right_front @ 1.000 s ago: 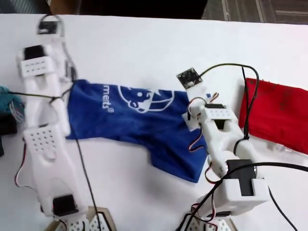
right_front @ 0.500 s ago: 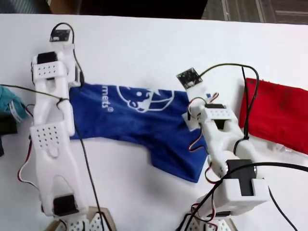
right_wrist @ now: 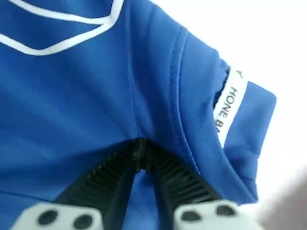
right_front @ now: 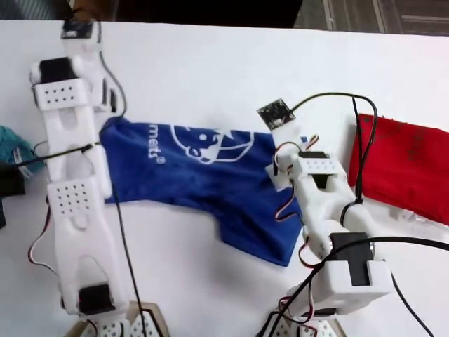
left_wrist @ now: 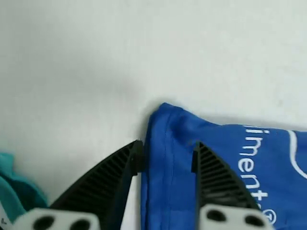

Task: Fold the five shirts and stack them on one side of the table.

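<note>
A blue shirt (right_front: 203,168) with a white print lies partly bunched across the middle of the white table (right_front: 210,63). My left gripper (right_front: 106,116) stands at the shirt's left corner. In the left wrist view that gripper (left_wrist: 166,154) is open, its black fingers either side of the blue shirt's (left_wrist: 230,158) hemmed edge. My right gripper (right_front: 279,168) is at the shirt's right end. The right wrist view shows the gripper (right_wrist: 143,154) shut on a fold of the blue shirt (right_wrist: 72,86), near a white label (right_wrist: 229,105).
A folded red shirt (right_front: 407,165) lies at the table's right side, with a black cable running over its near edge. A teal garment (right_front: 14,144) sits at the left edge, beside the left arm, and the teal garment (left_wrist: 12,191) shows beside the left gripper.
My left arm has swung toward the far side of the table, bringing its gripper to the blue shirt's left corner. The right arm has kept still.
</note>
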